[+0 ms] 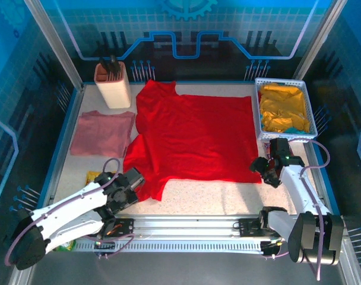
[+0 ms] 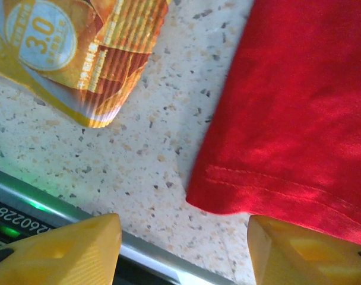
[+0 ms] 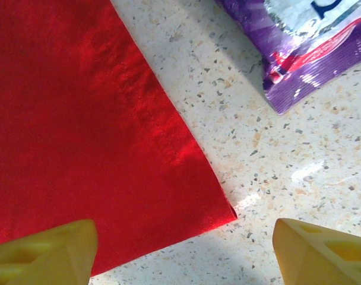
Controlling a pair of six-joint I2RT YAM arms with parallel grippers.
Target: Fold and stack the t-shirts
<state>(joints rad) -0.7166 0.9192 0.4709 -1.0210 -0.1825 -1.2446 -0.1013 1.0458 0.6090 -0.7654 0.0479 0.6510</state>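
While jaws stand apart and empty, left gripper hangs at a sleeve hem, right gripper at a hem corner of red t-shirt, spread flat at centre, probably for a fold; pink t-shirt lies folded at left.

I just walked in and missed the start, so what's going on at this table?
Two robot arms are working on a red shirt spread flat on the table. The left hand hovers open over the shirt's near-left hem. The right hand is open at its near-right corner. Neither grips the cloth yet. A pink shirt lies folded at the left.
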